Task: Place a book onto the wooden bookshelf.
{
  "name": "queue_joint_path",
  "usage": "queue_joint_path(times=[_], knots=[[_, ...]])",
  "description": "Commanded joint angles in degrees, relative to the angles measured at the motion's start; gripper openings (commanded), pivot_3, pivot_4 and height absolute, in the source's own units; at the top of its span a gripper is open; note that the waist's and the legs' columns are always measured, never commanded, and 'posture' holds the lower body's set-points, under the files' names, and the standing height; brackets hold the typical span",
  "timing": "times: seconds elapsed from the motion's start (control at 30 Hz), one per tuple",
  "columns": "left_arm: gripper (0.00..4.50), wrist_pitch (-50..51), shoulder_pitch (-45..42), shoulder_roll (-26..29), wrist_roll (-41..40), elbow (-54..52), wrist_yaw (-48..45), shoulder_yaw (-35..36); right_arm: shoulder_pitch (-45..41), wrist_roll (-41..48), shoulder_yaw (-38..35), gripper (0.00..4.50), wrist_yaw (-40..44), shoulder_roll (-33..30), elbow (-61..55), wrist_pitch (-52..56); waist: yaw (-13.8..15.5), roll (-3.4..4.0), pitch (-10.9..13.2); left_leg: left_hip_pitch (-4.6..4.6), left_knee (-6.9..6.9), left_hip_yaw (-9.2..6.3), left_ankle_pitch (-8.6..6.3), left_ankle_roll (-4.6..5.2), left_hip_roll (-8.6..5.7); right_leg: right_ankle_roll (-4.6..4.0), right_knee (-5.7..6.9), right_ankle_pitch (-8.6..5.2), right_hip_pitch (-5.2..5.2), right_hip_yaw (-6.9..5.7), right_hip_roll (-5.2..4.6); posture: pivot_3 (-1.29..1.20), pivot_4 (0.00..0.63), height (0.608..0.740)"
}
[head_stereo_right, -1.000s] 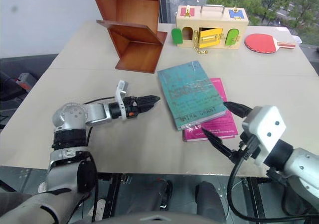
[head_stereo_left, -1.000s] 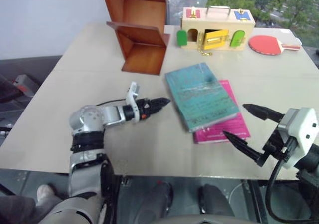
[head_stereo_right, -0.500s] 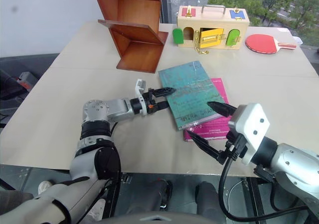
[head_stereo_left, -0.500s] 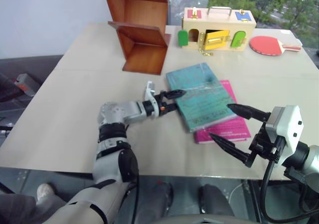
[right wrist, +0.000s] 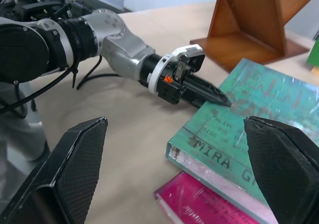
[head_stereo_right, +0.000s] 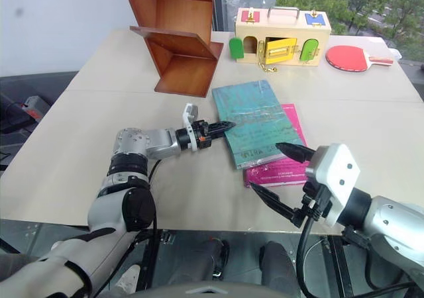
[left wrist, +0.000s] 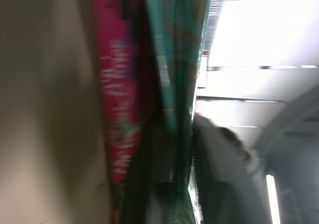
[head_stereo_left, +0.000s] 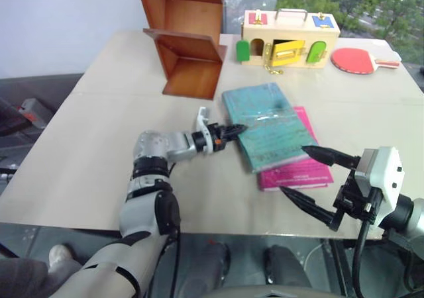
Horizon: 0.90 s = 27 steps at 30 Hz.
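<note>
My left end effector [head_stereo_left: 233, 130] is clenched on the book's [head_stereo_left: 268, 126] near-left edge; right end effector [head_stereo_left: 310, 179] released. Book sits on the pink book [head_stereo_left: 299, 167]; bookshelf [head_stereo_left: 187, 41] placement remains.

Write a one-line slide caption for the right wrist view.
Left gripper shut on the teal book's edge, framed between the right gripper's open fingers.
</note>
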Motion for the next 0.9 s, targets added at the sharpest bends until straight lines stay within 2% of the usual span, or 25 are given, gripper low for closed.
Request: queue_joint_path(times=[0.03, 0.37, 0.9], knots=[[0.01, 0.6, -0.3, 0.3, 0.1, -0.1, -0.6, -0.5, -0.4, 1.2, -1.5, 4.5, -0.3, -0.7, -1.3, -1.4, 0.0, 0.0, 0.0, 0.0, 0.0, 0.0, 0.0, 0.0, 0.0, 0.0, 0.0, 0.0, 0.0, 0.0, -0.01, 0.0, 0.15, 0.74], [0.01, 7.8, 1.7, 1.0, -4.4, -7.1, 2.2, 5.3, -1.5, 2.6, -2.6, 4.5, -0.4, -0.4, -1.3, -0.5, -0.1, -0.02, 0.0, -0.01, -0.01, -0.01, 0.0, 0.0, 0.01, 0.0, 0.01, 0.0, -0.02, 0.02, -0.02, 0.0, 0.15, 0.74], [0.01, 9.4, 4.7, -2.6, -5.7, -16.0, 7.5, 8.1, -7.2, 5.5, -3.1, 4.5, -0.5, 1.1, -1.0, 2.5, 0.0, -0.05, 0.0, -0.04, -0.01, 0.0, 0.0, -0.01, 0.01, 0.0, 0.01, 0.0, -0.02, 0.04, -0.07, 0.0, 0.15, 0.74]])
